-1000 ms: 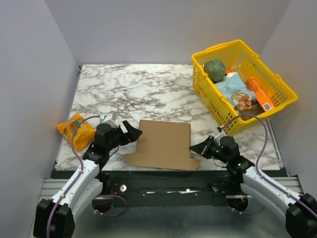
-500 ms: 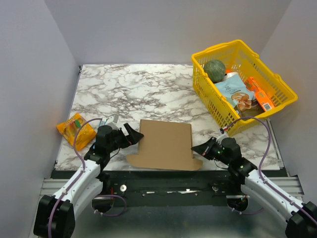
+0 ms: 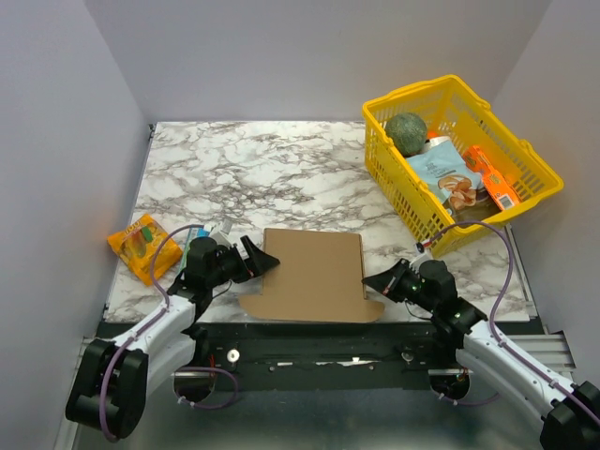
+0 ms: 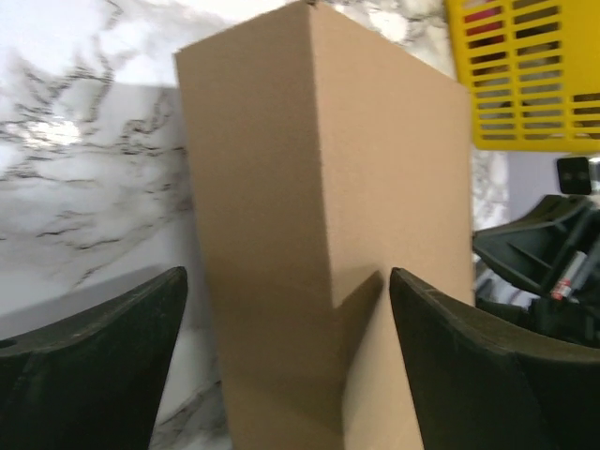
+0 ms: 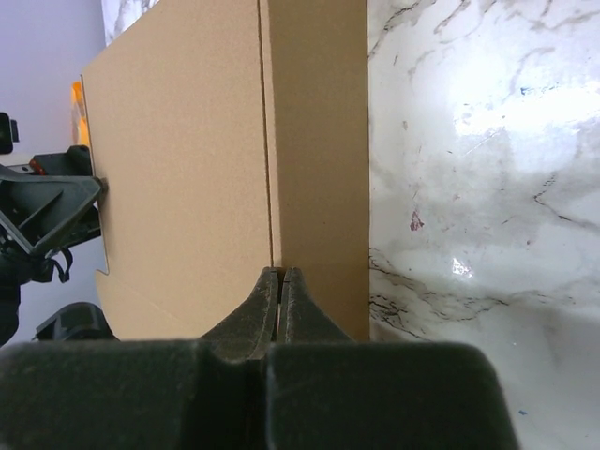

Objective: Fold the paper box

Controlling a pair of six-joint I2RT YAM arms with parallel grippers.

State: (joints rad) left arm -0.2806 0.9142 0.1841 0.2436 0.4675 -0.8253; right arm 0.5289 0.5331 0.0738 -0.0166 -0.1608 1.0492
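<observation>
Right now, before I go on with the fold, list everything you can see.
paper box: one, brown, flat at the table's near edge, centre
basket: one, yellow, far right of the table
round thing: one, green, in the basket
pouch: one, blue and white, in the basket
pack: one, orange, in the basket
snack bag: one, orange-yellow, table's left edge
table: one, white-grey marble
left hand: one, black, open, at the box's left edge
right hand: one, black, shut, at the box's right edge
</observation>
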